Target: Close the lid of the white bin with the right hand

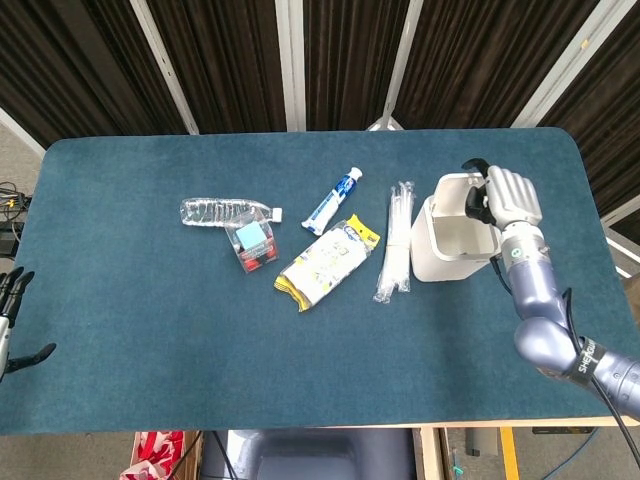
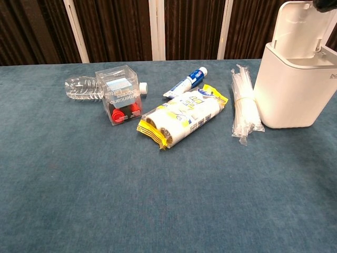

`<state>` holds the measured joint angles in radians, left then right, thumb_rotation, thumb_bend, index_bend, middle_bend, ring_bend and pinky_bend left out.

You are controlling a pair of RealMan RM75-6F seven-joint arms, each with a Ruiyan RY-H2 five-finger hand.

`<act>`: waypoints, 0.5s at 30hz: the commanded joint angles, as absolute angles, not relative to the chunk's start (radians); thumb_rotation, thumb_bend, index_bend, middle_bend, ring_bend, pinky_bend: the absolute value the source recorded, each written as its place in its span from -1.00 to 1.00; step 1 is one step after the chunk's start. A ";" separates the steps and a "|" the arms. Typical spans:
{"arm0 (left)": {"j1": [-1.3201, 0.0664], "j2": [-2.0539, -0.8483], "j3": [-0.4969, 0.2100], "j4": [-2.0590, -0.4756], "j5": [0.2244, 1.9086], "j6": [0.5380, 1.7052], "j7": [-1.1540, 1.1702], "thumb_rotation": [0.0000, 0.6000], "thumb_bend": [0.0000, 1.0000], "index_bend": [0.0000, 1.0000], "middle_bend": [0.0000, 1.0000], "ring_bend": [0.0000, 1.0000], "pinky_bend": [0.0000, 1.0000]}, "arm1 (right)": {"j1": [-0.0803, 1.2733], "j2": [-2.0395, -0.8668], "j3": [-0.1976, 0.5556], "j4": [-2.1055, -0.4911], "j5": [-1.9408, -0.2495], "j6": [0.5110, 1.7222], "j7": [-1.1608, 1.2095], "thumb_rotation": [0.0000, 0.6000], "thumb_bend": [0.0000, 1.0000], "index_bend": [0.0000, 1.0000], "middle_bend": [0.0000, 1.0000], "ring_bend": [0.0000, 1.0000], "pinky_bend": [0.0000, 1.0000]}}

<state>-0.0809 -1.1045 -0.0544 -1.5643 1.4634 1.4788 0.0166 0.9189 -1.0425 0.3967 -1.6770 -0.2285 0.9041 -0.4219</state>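
White bin [image 1: 455, 240] sitting at table's [image 1: 150, 330] right side, lid [image 1: 470, 190] standing up. Right hand [image 1: 508, 195] resting over lid's top edge, fingers mostly closed, pinching it. Straw bundle [image 1: 397, 240] lying just left. Left hand [image 1: 10, 320] hanging released at near-left edge.

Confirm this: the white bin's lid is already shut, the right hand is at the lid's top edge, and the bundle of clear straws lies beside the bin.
Not quite. The lid stands open above the white bin, as the chest view shows. The rest holds: the right hand is at its top edge and the bundle of clear straws lies beside the bin.
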 commanded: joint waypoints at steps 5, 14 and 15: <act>-0.082 -1.104 -0.052 -1.564 1.464 1.474 0.011 1.00 -1.00 -1.00 -1.00 -1.00 -1.00 | 0.933 -1.045 0.372 -1.668 -0.195 0.912 -0.435 1.00 0.54 -0.36 0.73 0.92 0.66; -0.082 -1.105 -0.049 -1.568 1.475 1.480 0.013 1.00 -1.00 -1.00 -1.00 -1.00 -1.00 | 0.875 -0.961 0.366 -1.812 -0.242 0.919 -0.375 1.00 0.54 -0.36 0.73 0.92 0.66; -0.083 -1.105 -0.049 -1.569 1.476 1.480 0.014 1.00 -1.00 -1.00 -1.00 -1.00 -1.00 | 0.870 -0.955 0.365 -1.824 -0.250 0.921 -0.369 1.00 0.54 -0.36 0.73 0.92 0.66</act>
<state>-0.0824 -1.1045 -0.0487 -1.5683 1.4763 1.4799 0.0137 0.8892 -0.9770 0.3687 -1.7924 -0.2287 0.9168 -0.3882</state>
